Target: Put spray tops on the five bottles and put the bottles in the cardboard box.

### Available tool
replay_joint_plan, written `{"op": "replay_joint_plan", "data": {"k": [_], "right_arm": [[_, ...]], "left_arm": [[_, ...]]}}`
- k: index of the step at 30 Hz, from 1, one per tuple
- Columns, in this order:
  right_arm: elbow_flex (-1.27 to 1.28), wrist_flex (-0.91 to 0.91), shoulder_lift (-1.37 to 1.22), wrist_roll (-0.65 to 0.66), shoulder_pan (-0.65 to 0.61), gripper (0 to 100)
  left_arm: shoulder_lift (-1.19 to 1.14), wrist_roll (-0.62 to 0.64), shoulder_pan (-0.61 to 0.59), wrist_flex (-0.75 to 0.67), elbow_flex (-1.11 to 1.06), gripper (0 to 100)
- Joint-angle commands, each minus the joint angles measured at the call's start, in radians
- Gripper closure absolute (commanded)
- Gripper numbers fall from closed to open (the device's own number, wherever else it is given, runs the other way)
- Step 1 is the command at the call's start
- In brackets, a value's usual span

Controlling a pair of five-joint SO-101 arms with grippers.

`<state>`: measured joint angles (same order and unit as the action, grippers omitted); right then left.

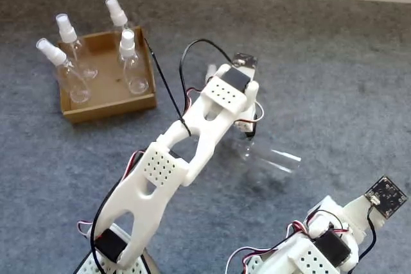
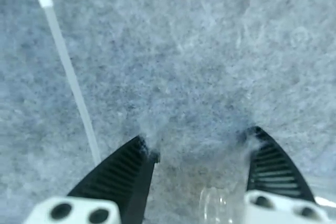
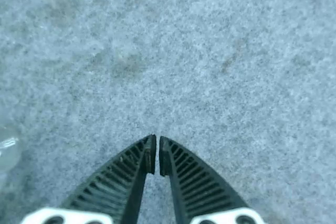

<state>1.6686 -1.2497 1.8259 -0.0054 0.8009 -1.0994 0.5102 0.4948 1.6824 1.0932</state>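
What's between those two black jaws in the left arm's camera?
The left wrist view shows grey carpet between the open jaws of the left gripper and, close to the wrist, part of the clear bottle.

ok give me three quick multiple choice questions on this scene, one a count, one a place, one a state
1. How many bottles stand in the cardboard box?
A) two
B) four
C) five

2. Where is the bottle outside the box?
A) upright at the table's far edge
B) held in the air by an arm
C) lying on its side on the grey carpet

3. How do the right jaws stand?
A) shut on nothing
B) wide open
C) shut on a spray top

Answers:
1 B: the high view shows four bottles with spray tops upright in the box.
2 C: the clear bottle lies flat on the carpet below the left arm.
3 A: the right wrist view shows the tips together over bare carpet.
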Motion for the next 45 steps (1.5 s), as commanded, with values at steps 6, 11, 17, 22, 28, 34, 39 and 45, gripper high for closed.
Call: {"op": "replay_joint_plan", "data": {"k": [6,11,17,22,28,34,39,45], "right_arm": [[0.117,-0.004,0.013,-0.003,0.012,98.7],[0.117,-0.004,0.013,-0.003,0.012,98.7],[0.117,-0.004,0.013,-0.003,0.012,98.7],[0.117,-0.004,0.013,-0.003,0.012,98.7],[0.117,-0.004,0.013,-0.003,0.012,98.7],[0.117,-0.004,0.013,-0.003,0.012,98.7],[0.117,-0.004,0.013,-0.003,0.012,98.7],[0.117,-0.004,0.013,-0.003,0.012,98.7]], "left_arm": [[0.013,-0.044,-0.038,0.055,0.036,81],[0.013,-0.215,-0.038,0.069,0.028,81],[0.013,-0.215,-0.038,0.069,0.031,81],[0.015,-0.218,-0.048,0.069,0.033,81],[0.015,-0.218,-0.045,0.069,0.028,81],[0.015,-0.216,-0.047,0.069,0.031,81],[0.015,-0.213,-0.048,0.069,0.028,81],[0.015,-0.215,-0.05,0.069,0.03,81]]}}
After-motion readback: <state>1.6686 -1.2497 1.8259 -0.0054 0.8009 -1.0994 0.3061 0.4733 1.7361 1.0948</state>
